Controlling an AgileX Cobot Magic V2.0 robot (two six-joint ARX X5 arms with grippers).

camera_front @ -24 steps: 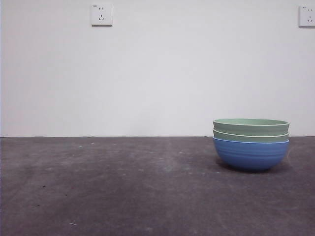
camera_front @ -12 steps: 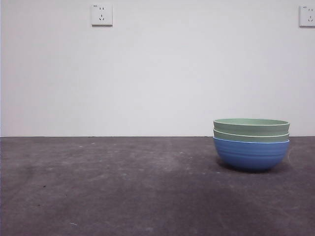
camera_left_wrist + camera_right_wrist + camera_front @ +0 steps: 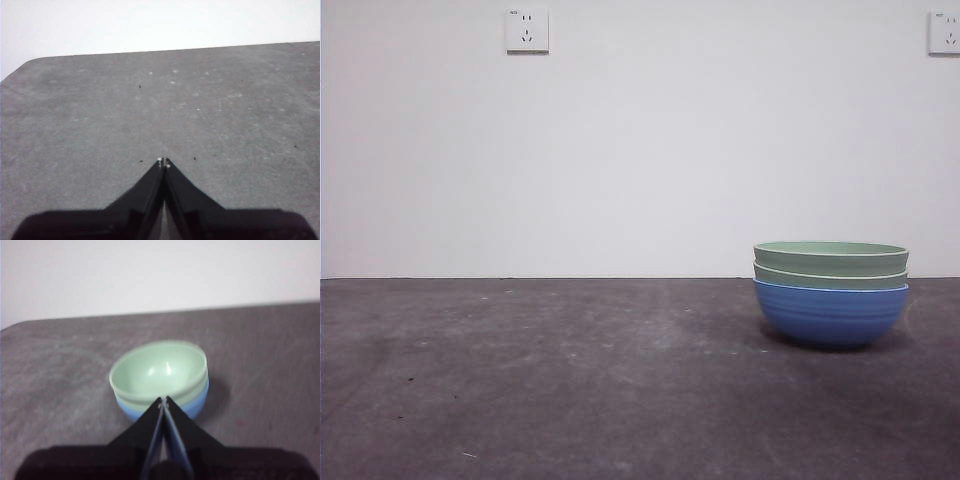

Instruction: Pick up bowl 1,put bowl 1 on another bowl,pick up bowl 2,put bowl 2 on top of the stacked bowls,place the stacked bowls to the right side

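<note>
The stacked bowls stand on the dark table at the right of the front view: a blue ribbed bowl (image 3: 830, 315) at the bottom, with two pale green bowls nested in it, the upper one (image 3: 830, 257) showing its pale rim. From the right wrist the top green bowl (image 3: 157, 371) shows its inside, with the blue bowl (image 3: 197, 402) under it. My right gripper (image 3: 163, 401) is shut and empty, above and just short of the stack, apart from it. My left gripper (image 3: 163, 161) is shut and empty over bare table, away from the bowls.
The grey table (image 3: 570, 380) runs to a white wall carrying two sockets (image 3: 526, 30). In the left wrist view the table's far edge and a rounded corner (image 3: 30, 62) show.
</note>
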